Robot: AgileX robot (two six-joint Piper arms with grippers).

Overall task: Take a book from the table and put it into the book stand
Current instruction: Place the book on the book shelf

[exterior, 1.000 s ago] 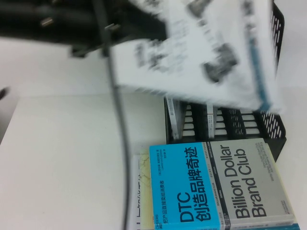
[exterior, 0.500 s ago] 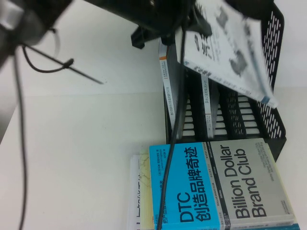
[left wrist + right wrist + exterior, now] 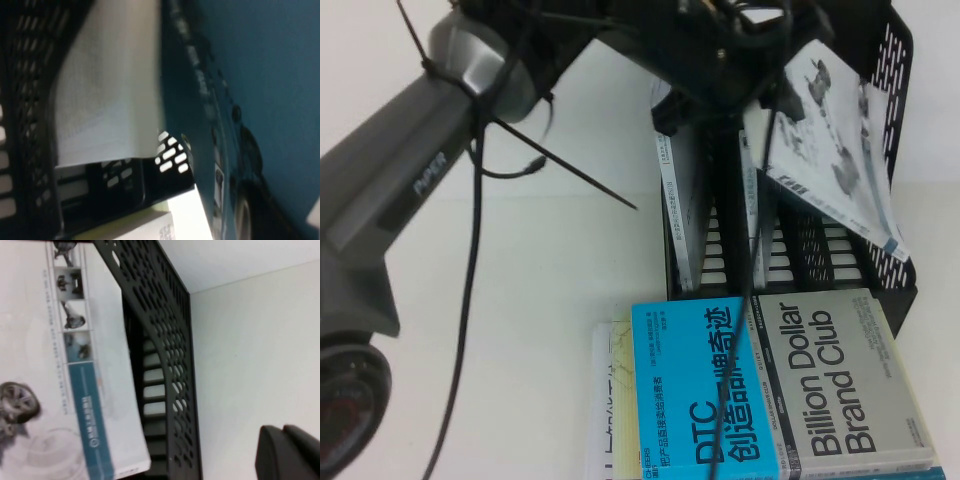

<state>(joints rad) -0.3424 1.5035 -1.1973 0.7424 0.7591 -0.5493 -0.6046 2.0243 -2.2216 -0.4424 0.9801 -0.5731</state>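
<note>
the left pincer (image 3: 740, 60) sits above the far end of the book stand (image 3: 895, 270), clamped on the upper edge of the book (image 3: 830, 130); the wrist view shows the teal back cover (image 3: 265, 75) pressed right against the camera, which fits a grip on that edge. the book hangs from the pincer tilted, its grey-white front facing up and to the right, its lower corner down at the stand's right mesh wall, over the rightmost slot. it looks partly inside the stand but not yet upright or seated on the slatted base.

the step in hand appears to be the insertion itself. the next move likely calls for lowering the book and swinging it upright so its bottom edge meets the base, then letting go.

slim white books (image 3: 675, 200) already stand in the left slots. the "billion dollar club" book (image 3: 820, 390) lies on the tabletop (image 3: 500, 330) just before the stand. the right pincer (image 3: 287, 452) shows only as a dark shape beside the stand's outer wall; it is closed, holding nothing.
</note>
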